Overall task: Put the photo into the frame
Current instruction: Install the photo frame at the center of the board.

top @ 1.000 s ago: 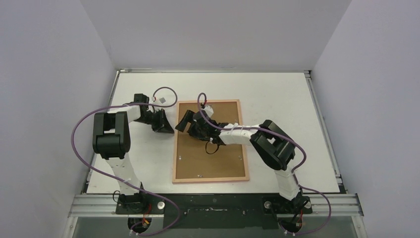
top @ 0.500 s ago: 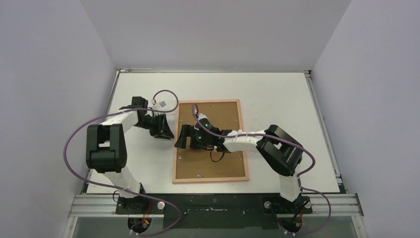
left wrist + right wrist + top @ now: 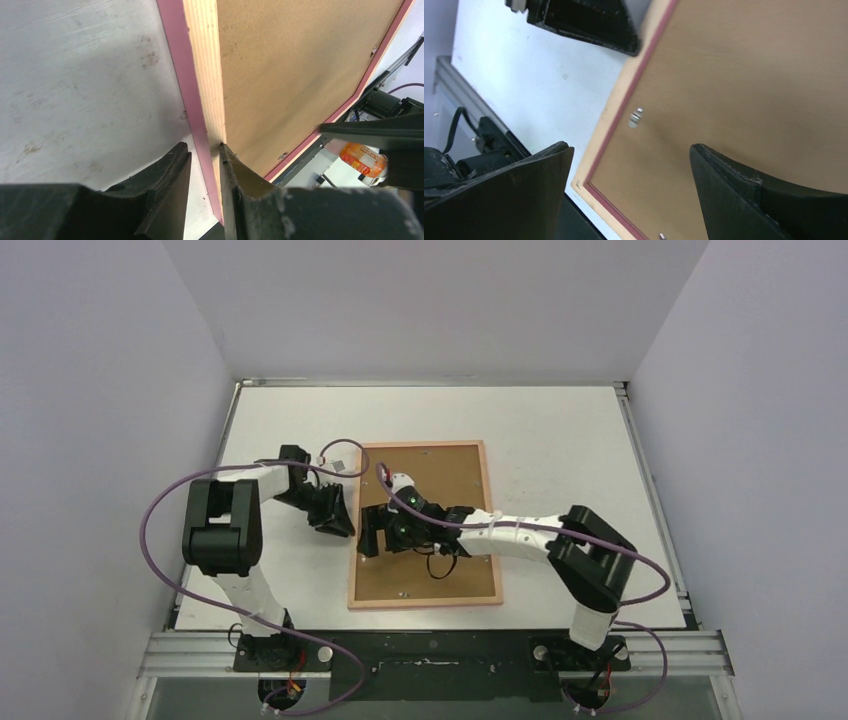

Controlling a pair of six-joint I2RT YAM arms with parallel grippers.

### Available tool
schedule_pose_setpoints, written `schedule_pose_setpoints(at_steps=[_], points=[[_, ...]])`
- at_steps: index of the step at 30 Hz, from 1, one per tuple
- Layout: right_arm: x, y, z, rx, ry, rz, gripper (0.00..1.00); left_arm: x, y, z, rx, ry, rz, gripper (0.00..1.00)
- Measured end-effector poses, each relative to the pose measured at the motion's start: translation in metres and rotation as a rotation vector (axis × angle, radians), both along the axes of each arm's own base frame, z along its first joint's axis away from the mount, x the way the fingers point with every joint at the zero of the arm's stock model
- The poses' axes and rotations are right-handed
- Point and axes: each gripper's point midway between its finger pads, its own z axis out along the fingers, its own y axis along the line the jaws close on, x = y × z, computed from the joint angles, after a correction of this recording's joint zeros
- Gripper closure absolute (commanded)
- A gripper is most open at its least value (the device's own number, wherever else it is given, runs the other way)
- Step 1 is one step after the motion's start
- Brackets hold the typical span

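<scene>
Left wrist view alone shows left pincer (image 3: 205,148) pinching the frame (image 3: 201,75), right pincer (image 3: 630,150) gaping wide.

Looking like a robot lab test cell.
Plain walls (image 3: 100,390) enclosing white table (image 3: 560,430); aluminium rail (image 3: 450,648) carrying arm bases (image 3: 262,645).

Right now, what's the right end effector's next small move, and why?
Probably lower onto the metal clip: the right end effector hangs open over the backing board with the clip between its fingers, while the left end effector straddles the frame rail.
</scene>
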Motion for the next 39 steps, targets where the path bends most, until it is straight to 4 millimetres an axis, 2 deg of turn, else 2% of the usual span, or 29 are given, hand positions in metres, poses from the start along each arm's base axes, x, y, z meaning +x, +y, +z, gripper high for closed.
schedule_pose_setpoints(at_steps=[2, 5, 8, 10, 11, 13, 15, 18, 21, 26, 32, 39], points=[[0.010, -0.019, 0.015, -0.043, -0.049, -0.046, 0.10, 0.000, -0.003, -0.002, -0.002, 0.009, -0.009, 0.75], [0.045, -0.065, 0.051, -0.076, -0.124, -0.190, 0.10, 0.002, -0.005, 0.001, -0.011, 0.005, -0.016, 0.76], [0.093, -0.136, 0.073, -0.107, -0.177, -0.402, 0.10, 0.006, -0.008, 0.003, -0.015, -0.008, -0.022, 0.77], [0.117, -0.188, 0.072, -0.163, -0.188, -0.536, 0.10, 0.006, -0.010, 0.004, -0.016, -0.012, -0.030, 0.78], [0.123, -0.206, 0.066, -0.195, -0.181, -0.579, 0.10, 0.006, -0.011, 0.003, -0.015, -0.012, -0.034, 0.79], [0.124, -0.230, 0.047, -0.254, -0.151, -0.609, 0.10, 0.006, -0.012, 0.002, -0.016, -0.008, -0.039, 0.81], [0.118, -0.244, 0.026, -0.300, -0.108, -0.609, 0.10, 0.007, -0.013, 0.000, -0.015, -0.002, -0.039, 0.83], [0.105, -0.260, -0.006, -0.351, -0.030, -0.594, 0.10, 0.008, -0.015, -0.001, -0.020, 0.010, -0.035, 0.85], [0.097, -0.269, -0.023, -0.369, 0.023, -0.589, 0.08, 0.010, -0.015, -0.001, -0.024, 0.012, -0.032, 0.85], [0.096, -0.268, -0.028, -0.319, 0.055, -0.570, 0.02, 0.014, -0.017, 0.000, -0.024, 0.013, -0.023, 0.87], [0.101, -0.260, -0.046, -0.245, 0.117, -0.550, 0.04, 0.022, -0.020, 0.001, -0.025, 0.014, -0.016, 0.88], [0.120, -0.250, -0.041, -0.158, 0.120, -0.560, 0.06, 0.034, -0.022, 0.001, -0.027, 0.016, 0.009, 0.90]])
